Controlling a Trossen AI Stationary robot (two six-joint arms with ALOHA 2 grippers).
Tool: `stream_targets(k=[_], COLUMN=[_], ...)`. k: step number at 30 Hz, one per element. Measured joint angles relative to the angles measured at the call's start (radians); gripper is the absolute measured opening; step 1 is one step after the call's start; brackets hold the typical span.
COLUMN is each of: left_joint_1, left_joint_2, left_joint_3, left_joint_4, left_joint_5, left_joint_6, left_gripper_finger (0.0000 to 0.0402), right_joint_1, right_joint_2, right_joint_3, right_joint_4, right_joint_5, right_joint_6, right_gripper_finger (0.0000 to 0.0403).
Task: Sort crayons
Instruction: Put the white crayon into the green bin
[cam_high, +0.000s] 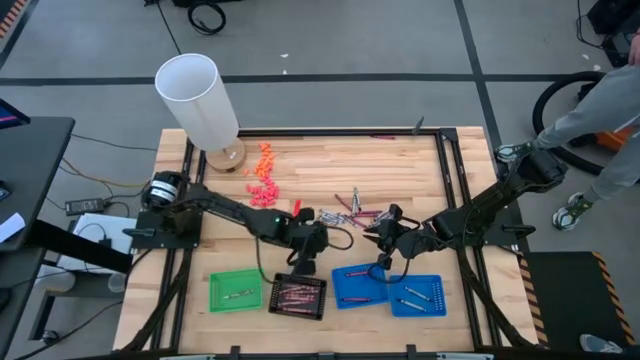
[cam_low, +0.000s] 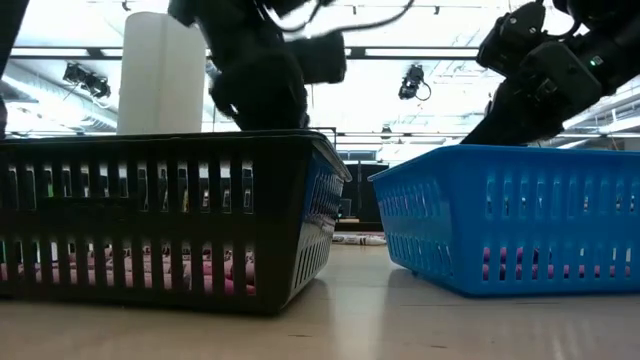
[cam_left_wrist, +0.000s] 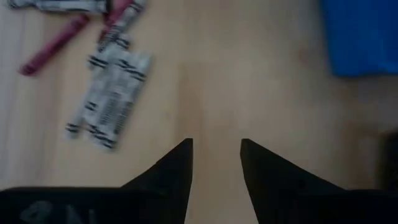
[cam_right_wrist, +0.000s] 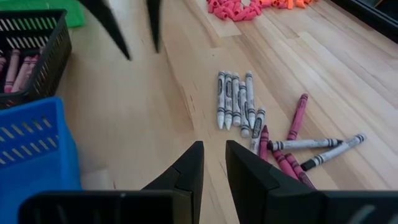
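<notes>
Loose crayons (cam_high: 345, 210) lie on the wooden table between my two grippers. In the right wrist view a row of silver-grey ones (cam_right_wrist: 235, 101) lies beside maroon ones (cam_right_wrist: 292, 134). The left wrist view shows the silver-grey (cam_left_wrist: 109, 102) and maroon ones (cam_left_wrist: 53, 45) too. My left gripper (cam_high: 305, 245) is open and empty over bare wood (cam_left_wrist: 214, 155), just beyond the black tray (cam_high: 298, 295), which holds pinkish crayons (cam_right_wrist: 15, 68). My right gripper (cam_high: 385, 237) is open by a narrow gap and empty (cam_right_wrist: 213, 158), near the blue tray (cam_high: 360, 285).
A green tray (cam_high: 235, 292) and a second blue tray (cam_high: 417, 295) stand along the near edge. Chunky orange and pink pieces (cam_high: 262, 180) and a white cylinder (cam_high: 200, 100) are at the far left. A person (cam_high: 610, 110) stands beyond the table's right side.
</notes>
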Motion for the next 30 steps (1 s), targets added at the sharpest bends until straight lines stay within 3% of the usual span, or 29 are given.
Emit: stream_targets(k=[14, 20, 30], left_joint_1=[0.12, 0.149, 0.168], left_joint_2=[0.03, 0.069, 0.142], left_joint_3=[0.0, -0.002, -0.003], left_joint_4=[0.136, 0.171, 0.227], left_joint_5=[-0.001, 0.054, 0.055], left_joint_6=[0.215, 0.272, 0.33], left_gripper_finger=[0.0146, 0.0146, 0.0146], right_joint_1=[-0.001, -0.001, 0.0], right_joint_2=[0.0, 0.0, 0.0], right_joint_3=[-0.01, -0.01, -0.012], right_joint_4=[0.019, 0.023, 0.02], right_joint_5=[0.004, 0.003, 0.003], right_joint_6=[-0.005, -0.01, -0.014], right_gripper_finger=[0.0077, 0.0077, 0.0077])
